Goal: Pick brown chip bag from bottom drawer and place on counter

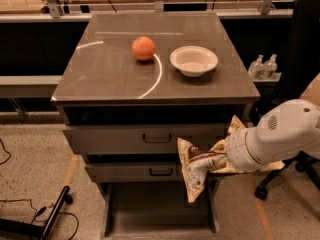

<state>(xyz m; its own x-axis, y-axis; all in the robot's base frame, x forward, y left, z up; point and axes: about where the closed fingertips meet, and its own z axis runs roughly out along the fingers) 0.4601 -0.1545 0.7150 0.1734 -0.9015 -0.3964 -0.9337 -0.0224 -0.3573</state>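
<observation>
The brown chip bag (194, 166) hangs crinkled in front of the middle drawers, above the right side of the open bottom drawer (160, 215). My gripper (220, 160) is shut on the bag's middle, reaching in from the right on the white arm. The bag is clear of the drawer tray. The counter (110, 74), glossy grey-brown with a curved white line, lies above, its front edge well over the bag.
An orange ball (143, 48) and a white bowl (194, 60) sit on the counter. Two upper drawers with black handles (157, 138) are closed. Two bottles (263, 65) stand at the right. A black chair base (285, 176) is behind my arm. Cables lie on the floor at left.
</observation>
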